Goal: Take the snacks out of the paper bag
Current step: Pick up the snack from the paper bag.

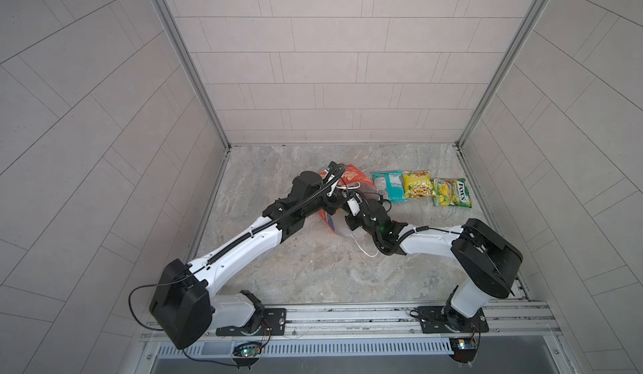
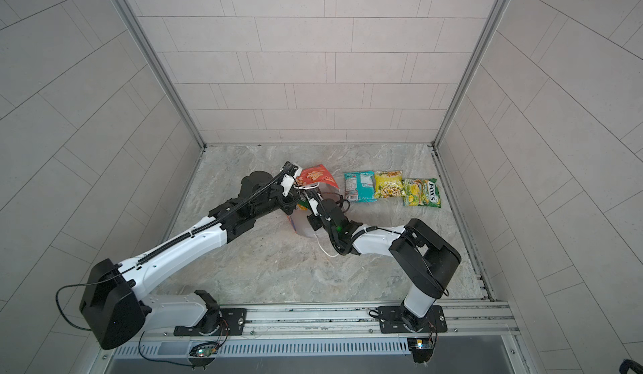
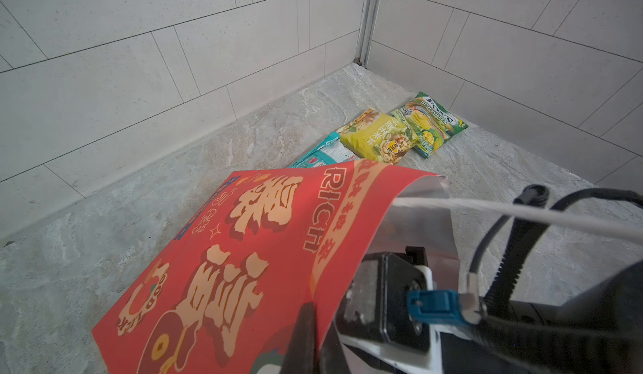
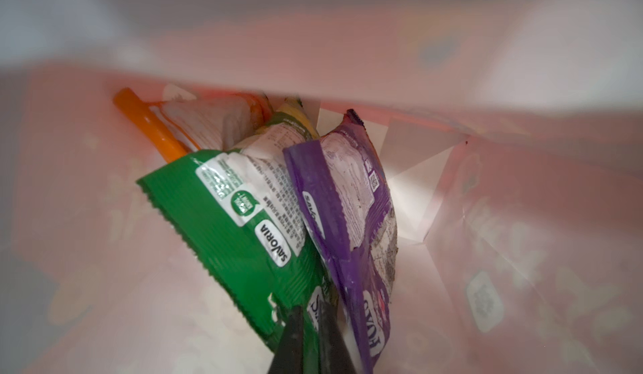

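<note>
I see the red paper gift bag [image 1: 351,175] with gold characters tipped over on the grey marble-patterned tabletop [image 1: 278,267], its white-lined mouth turned toward the arms. In the left wrist view the bag's smooth, matte red wall [image 3: 243,250] carries the word "RICH". The left gripper [image 3: 313,341] is pinched together on the edge of that wall at the mouth. A twisted white cord handle [image 3: 522,212] runs taut past it.

My right gripper [image 4: 309,344] is deep inside the bag. Its two dark fingers are clamped on the corner of a green crinkly plastic packet [image 4: 215,222] with a serrated edge and a white "SAVORIA" label. A glossy purple plastic packet [image 4: 334,194] leans against it. Behind them an orange-edged packet [image 4: 149,125] is wedged at the bottom fold. The bag's inner walls [image 4: 522,215] glow pinkish and look blurred.

In both top views three flat packets lie in a row on the table beside the bag. They are a teal crinkled packet [image 1: 388,186], a yellow packet [image 1: 417,184] touching it, and a green-yellow "FOX'S" packet [image 1: 451,192] at the far end. The yellow one overlaps its neighbours slightly.
</note>
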`<state>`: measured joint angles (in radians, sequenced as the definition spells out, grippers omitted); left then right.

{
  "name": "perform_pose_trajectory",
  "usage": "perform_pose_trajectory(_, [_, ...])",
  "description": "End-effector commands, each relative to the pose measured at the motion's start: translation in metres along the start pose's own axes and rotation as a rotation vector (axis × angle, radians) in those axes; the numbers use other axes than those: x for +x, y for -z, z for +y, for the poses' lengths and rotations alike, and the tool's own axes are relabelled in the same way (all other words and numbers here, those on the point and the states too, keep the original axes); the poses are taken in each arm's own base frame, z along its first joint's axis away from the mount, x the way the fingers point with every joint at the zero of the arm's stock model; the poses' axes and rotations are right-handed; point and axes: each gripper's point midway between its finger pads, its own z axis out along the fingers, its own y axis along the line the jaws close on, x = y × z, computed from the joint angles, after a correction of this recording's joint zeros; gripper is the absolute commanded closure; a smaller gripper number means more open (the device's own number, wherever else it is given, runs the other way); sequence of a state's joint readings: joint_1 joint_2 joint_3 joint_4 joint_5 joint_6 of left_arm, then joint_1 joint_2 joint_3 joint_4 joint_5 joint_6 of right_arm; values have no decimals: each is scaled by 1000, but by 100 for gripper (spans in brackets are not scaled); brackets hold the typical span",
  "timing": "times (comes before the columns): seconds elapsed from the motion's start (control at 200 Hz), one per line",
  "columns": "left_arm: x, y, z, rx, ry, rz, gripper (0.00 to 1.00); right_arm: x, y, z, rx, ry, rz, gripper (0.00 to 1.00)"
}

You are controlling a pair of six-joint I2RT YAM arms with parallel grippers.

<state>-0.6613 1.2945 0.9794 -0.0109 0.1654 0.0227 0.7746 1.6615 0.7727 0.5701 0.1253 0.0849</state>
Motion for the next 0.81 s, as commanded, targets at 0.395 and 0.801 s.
perform_pose_trajectory(0.395, [-10,5,-6,23,0,-56,100,-4,-15,-6,39,9,-25,100])
perform_pose_trajectory(0.801, [-10,9,-3,6,7,-67,100,-10,-8,-16,41,-43,-71,71])
